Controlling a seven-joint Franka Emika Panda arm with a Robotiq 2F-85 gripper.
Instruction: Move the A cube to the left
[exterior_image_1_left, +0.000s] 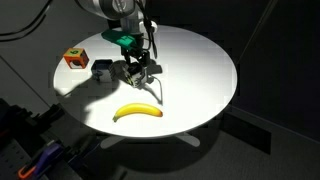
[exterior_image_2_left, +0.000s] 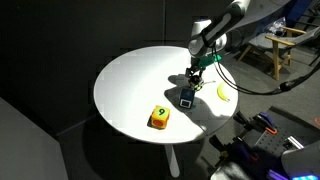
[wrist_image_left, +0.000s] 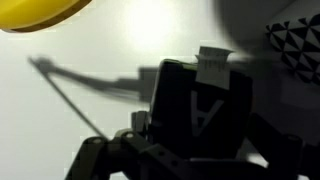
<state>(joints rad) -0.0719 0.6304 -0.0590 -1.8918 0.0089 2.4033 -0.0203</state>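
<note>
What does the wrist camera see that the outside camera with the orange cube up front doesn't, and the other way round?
Only the wrist view shows the white letter on the A cube, seen close up. Only an exterior view shows the orange cube, the robot arm and the whole round table. Both show the banana and some of the white top.

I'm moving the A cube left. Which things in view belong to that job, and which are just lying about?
For the job:
A cube, at the fingers of the gripper; whether it is clamped is unclear.

Lying about:
banana
orange-red cube
blue-and-white cube
All are on the round white table.
</note>
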